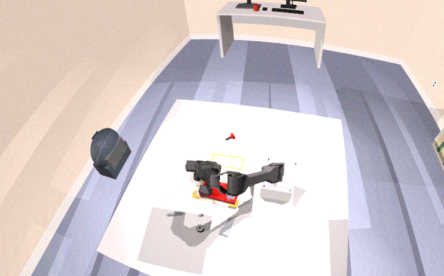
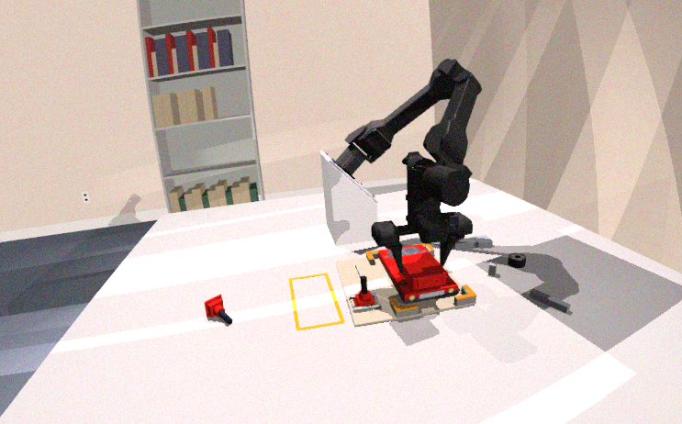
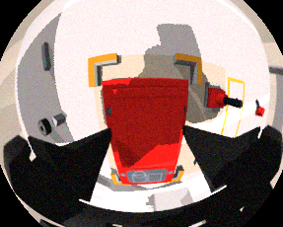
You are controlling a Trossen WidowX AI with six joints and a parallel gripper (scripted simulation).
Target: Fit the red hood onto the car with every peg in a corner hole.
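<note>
1. The wrist view shows the hood (image 1: 220, 196) (image 2: 422, 271) (image 3: 145, 118) from above, between both fingers; in the top view the arm (image 1: 265, 174) (image 2: 411, 107) covers part of it.
2. The exterior view shows the raised roof and the headlights (image 2: 411, 297) at the car's near end, which the wrist view does not make out. The hood is over the chassis in the jig (image 1: 213, 201) (image 2: 362, 316) (image 3: 212, 74); peg seating is hidden.
3. The gripper (image 1: 212, 190) (image 2: 422, 270) (image 3: 148, 129) is spread wide, one finger along each long side of the hood; whether either touches it, I cannot tell.
4. In the wrist view, orange corner brackets (image 1: 233, 204) (image 2: 405, 307) (image 3: 193, 63) stand at 11, 1, 5 and 7 o'clock.
5. There, an upright black-handled red piece (image 2: 364, 297) (image 3: 216, 98) stands near 2 o'clock, and a yellow outline (image 1: 227, 155) (image 2: 319, 329) (image 3: 244, 94) lies beyond it. A black wheel (image 1: 199, 228) (image 2: 516, 260) (image 3: 44, 126) lies at 9.
6. The hood's long axis runs 12 to 6 o'clock in the wrist view, the car's grey panel (image 1: 231, 197) (image 2: 411, 251) (image 3: 147, 176) at 6. From above it runs roughly 9:30 to 3:30; in the exterior view the headlight end points about 5.
</note>
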